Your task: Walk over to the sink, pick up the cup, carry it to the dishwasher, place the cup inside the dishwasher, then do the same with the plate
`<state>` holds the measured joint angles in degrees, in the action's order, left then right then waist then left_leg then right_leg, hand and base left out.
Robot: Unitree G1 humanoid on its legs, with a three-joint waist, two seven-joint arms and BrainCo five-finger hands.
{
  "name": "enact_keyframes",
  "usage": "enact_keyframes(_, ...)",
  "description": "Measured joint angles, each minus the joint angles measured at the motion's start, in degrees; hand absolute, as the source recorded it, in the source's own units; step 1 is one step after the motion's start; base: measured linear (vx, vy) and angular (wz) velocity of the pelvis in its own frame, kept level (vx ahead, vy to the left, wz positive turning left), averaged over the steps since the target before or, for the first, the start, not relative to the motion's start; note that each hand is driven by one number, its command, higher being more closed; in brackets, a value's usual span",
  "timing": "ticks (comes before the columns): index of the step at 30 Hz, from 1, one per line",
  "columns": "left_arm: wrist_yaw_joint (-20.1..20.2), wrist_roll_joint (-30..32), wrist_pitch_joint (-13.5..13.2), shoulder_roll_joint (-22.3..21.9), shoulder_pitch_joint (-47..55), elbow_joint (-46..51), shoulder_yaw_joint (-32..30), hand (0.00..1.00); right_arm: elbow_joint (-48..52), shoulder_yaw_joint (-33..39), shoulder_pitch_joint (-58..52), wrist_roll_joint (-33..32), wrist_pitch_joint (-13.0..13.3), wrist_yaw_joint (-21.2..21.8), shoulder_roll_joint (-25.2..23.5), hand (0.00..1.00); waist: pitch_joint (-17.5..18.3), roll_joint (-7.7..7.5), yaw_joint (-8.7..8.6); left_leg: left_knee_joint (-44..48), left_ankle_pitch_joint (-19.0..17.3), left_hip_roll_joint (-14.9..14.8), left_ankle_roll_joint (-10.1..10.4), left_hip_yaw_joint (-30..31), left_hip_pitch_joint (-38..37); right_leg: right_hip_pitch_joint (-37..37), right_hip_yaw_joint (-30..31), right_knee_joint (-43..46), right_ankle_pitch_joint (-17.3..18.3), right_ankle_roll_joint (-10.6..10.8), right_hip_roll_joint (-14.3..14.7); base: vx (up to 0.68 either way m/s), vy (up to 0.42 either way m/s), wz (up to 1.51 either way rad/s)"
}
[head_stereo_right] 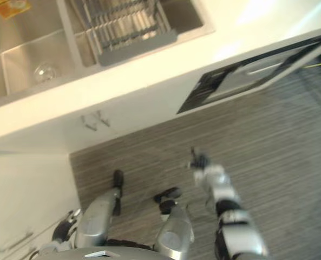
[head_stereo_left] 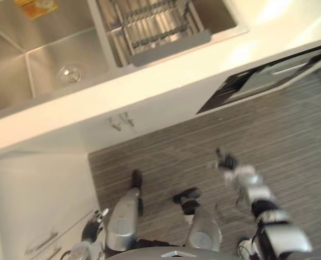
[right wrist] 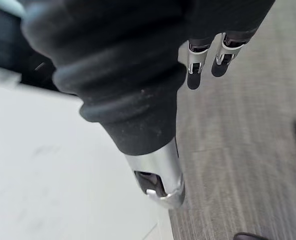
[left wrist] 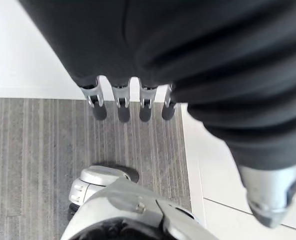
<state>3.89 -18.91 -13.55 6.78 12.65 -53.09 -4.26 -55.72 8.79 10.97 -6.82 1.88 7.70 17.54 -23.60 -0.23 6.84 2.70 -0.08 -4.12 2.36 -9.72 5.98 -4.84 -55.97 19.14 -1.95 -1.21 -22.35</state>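
Left hand hangs low at about 7 o'clock in the head views, fingers straight and relaxed, holding nothing; right hand reaches forward at about 4 o'clock over the striped floor, fingers likewise loose and empty.

Outward from the hands, the white counter crosses the view; the sink sits at 11 o'clock, its drain showing and a yellow item at the far edge; a grey rack lies in the basin at 12 o'clock; the dishwasher shows at 2 o'clock as a dark gap under the counter, its door seemingly ajar.

I can make out neither cup nor plate, in either hand, in the basin or in the gap; what the rack holds is too blurred to tell. Empty hands between sink and dishwasher would fit a walk-up towards the dishes or a stand-off with both already stowed.

Either way, moving well here means, I judge, keeping both hands below and clear of the counter edge and the protruding door; steps should be short and square to the cabinets, so the view steadies enough to find the dishes.
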Motion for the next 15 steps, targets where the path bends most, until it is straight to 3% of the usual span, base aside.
enact_keyframes(1, -0.71, 0.30, 0.09, -0.06, 0.23, -1.55, -0.72, 0.00, -4.40, 5.09, -5.47, -2.24, 1.75, -0.68, -2.97, 0.00, 1.70, -0.18, -1.19, -0.07, -1.35, -0.69, -0.90, -0.08, -1.95, 0.39, 3.49, 3.45, -2.61, -3.14, -0.65, 0.09, 0.091, -0.09)
enact_keyframes(2, -0.96, 0.66, 0.19, -0.05, 0.35, -1.76, -1.10, 0.00, -5.58, 6.94, -7.77, -3.06, 2.28, -0.74, -4.10, 0.00, 2.22, -0.25, -1.72, -0.24, -1.71, -0.86, -1.14, -0.04, -3.35, 0.36, 5.67, 5.67, -3.86, -4.81, -1.22, 0.12, 0.136, 0.11)
enact_keyframes(4, -1.87, 2.43, 0.66, 0.22, 0.52, -1.69, -2.35, 0.00, -7.35, 11.87, -13.51, -4.58, 3.90, -0.86, -7.83, 0.00, 3.42, -1.20, -3.07, -0.92, -2.31, -0.23, -1.81, 1.06, -7.16, -0.04, 15.09, 11.85, -8.02, -5.41, -2.46, 0.15, 0.130, 0.40)
enact_keyframes(5, -2.77, 3.56, 1.14, 0.49, 0.06, -1.69, -1.84, 0.00, -7.79, 14.84, -16.28, -5.01, 4.56, -1.84, -10.49, 0.00, 4.33, -1.49, -4.10, -0.90, -2.11, 0.30, -2.60, 3.85, -8.66, -1.31, 21.24, 15.37, -7.62, -2.36, -2.50, 0.22, 0.058, 0.90)
enact_keyframes(6, -3.44, 4.11, 1.89, 1.15, -1.23, -1.80, -1.66, 0.00, -8.53, 16.39, -18.18, -5.37, 4.41, -2.73, -13.20, 0.00, 5.54, -2.27, -5.10, -0.92, -2.38, 0.10, -3.20, 6.66, -9.67, -1.09, 25.82, 15.92, 0.75, 3.34, 0.92, 0.21, 0.020, 1.02)
enact_keyframes(7, -3.71, 4.34, 2.17, 1.17, -2.17, -2.01, -1.70, 0.00, -8.46, 16.76, -19.00, -6.14, 4.29, -3.13, -14.29, 0.00, 5.66, -2.32, -5.42, -1.00, -2.37, -0.03, -3.21, 8.04, -9.99, -1.04, 27.55, 15.37, 3.89, 3.91, 3.03, 0.14, -0.065, 1.15)
enact_keyframes(8, -4.02, 4.48, 2.73, 0.95, -4.39, -2.73, -1.85, 0.00, -8.37, 17.18, -19.77, -7.67, 3.91, -3.78, -15.84, 0.00, 5.71, -2.23, -6.11, -1.21, -2.35, -0.09, -3.24, 10.54, -10.38, -1.14, 30.03, 13.13, 7.89, 4.31, 7.24, 0.06, -0.059, 1.11)
enact_keyframes(9, -4.17, 4.48, 3.42, 0.80, -6.15, -3.10, -1.84, 0.00, -8.19, 17.76, -20.00, -8.91, 3.69, -4.77, -16.58, 0.00, 5.81, -2.04, -6.75, -1.98, -2.19, 0.05, -3.37, 12.69, -11.18, -1.39, 31.97, 9.05, 9.54, 4.79, 11.02, 0.07, -0.072, 1.07)
enact_keyframes(10, -4.55, 4.46, 3.75, 0.57, -6.91, -3.46, -1.87, 0.00, -8.10, 18.33, -19.99, -8.98, 3.28, -5.24, -16.65, 0.00, 5.90, -1.92, -7.07, -2.14, -2.19, 0.13, -3.36, 13.61, -11.49, -1.57, 33.21, 6.71, 9.66, 4.92, 12.53, 0.08, -0.108, 0.99)
enact_keyframes(12, -4.99, 4.45, 5.12, -1.63, -9.14, -4.27, -2.44, 0.00, -7.47, 19.00, -21.03, -9.17, 2.65, -6.40, -17.19, 0.00, 7.74, -1.93, -7.78, -2.99, -2.68, 0.79, -2.62, 16.88, -11.77, -2.99, 42.27, -2.28, 8.76, 4.75, 16.90, 0.08, -0.164, 0.98)
enact_keyframes(13, -4.87, 4.45, 5.40, -2.31, -9.35, -4.23, -2.59, 0.00, -7.00, 18.99, -21.67, -9.17, 2.64, -6.76, -17.56, 0.00, 8.51, -2.27, -7.90, -2.83, -3.23, 1.11, -1.81, 17.36, -11.66, -3.02, 44.96, -4.20, 8.28, 4.91, 17.23, 0.11, -0.235, 1.15)
enact_keyframes(14, -4.19, 4.53, 5.95, -2.28, -9.32, -3.72, -4.39, 0.00, -5.80, 19.04, -22.81, -9.00, 2.70, -7.05, -19.17, 0.00, 10.47, -4.52, -7.94, -2.62, -3.84, 2.14, -0.98, 15.29, -11.64, -2.15, 49.33, -7.22, 7.76, 5.82, 16.30, 0.19, -0.317, 1.24)
enact_keyframes(15, -3.79, 4.50, 6.40, -3.12, -9.69, -4.01, -6.33, 0.00, -5.64, 19.33, -23.70, -8.95, 2.80, -7.13, -19.89, 0.00, 11.54, -4.81, -7.96, -1.23, -3.96, 1.06, 0.59, 12.59, -12.18, -1.29, 47.23, -5.42, 4.73, 5.09, 15.56, 0.17, -0.271, 1.01)
